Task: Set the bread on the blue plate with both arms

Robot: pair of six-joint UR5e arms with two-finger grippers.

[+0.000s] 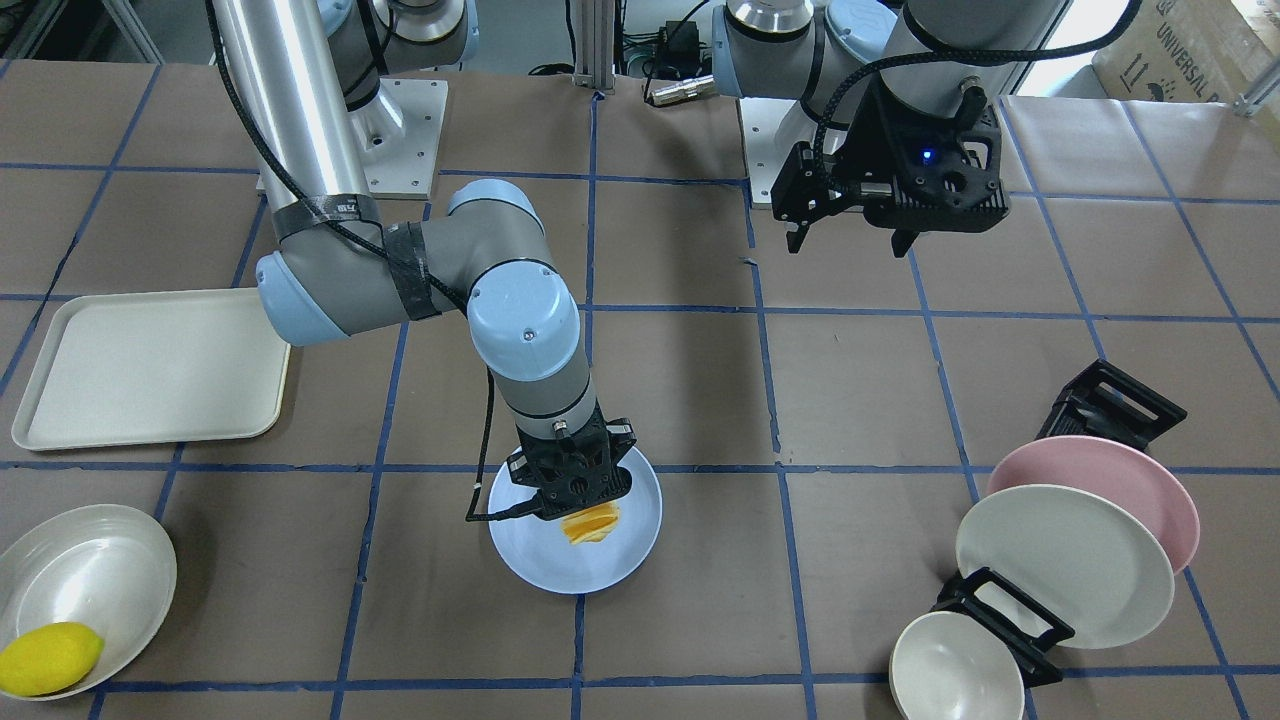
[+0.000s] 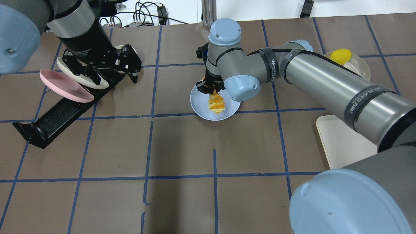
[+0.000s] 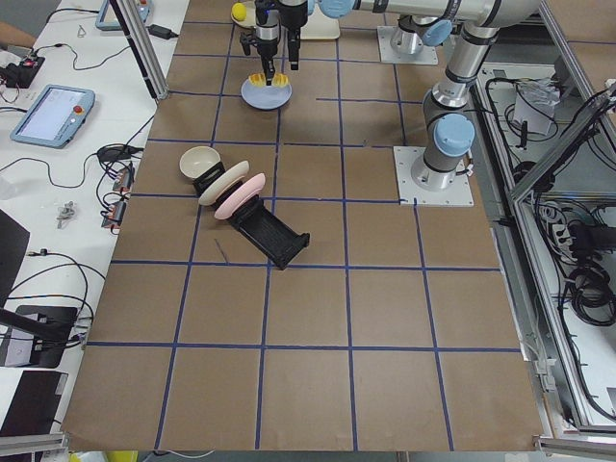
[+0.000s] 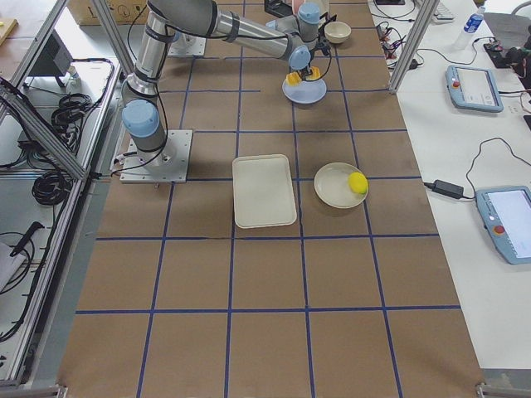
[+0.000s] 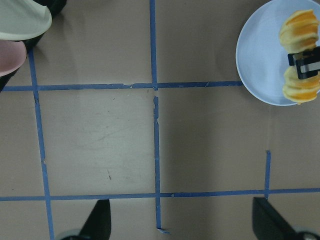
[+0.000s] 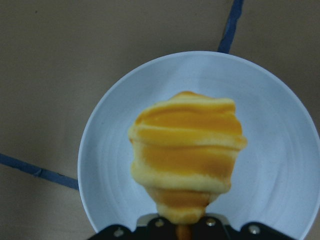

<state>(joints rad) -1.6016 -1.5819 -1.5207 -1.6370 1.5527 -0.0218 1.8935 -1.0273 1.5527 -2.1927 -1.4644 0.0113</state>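
Observation:
The bread (image 6: 187,150), a ridged loaf striped orange-brown on pale yellow, is held in my right gripper (image 1: 575,500), which is shut on it. It hangs low over the round blue plate (image 1: 620,560), inside its rim; I cannot tell whether it touches. The overhead view shows the bread (image 2: 216,104) over the plate (image 2: 200,109) under the right gripper (image 2: 209,89). My left gripper (image 1: 848,243) is open and empty, raised above the table far from the plate. The left wrist view shows the plate (image 5: 260,60) and the bread (image 5: 300,30).
A pink plate (image 1: 1130,480) and a cream plate (image 1: 1060,565) lean in the black rack, with a small cream bowl (image 1: 955,670) beside them. A cream tray (image 1: 150,365) and a bowl (image 1: 90,570) holding a lemon (image 1: 48,657) lie on the right arm's side.

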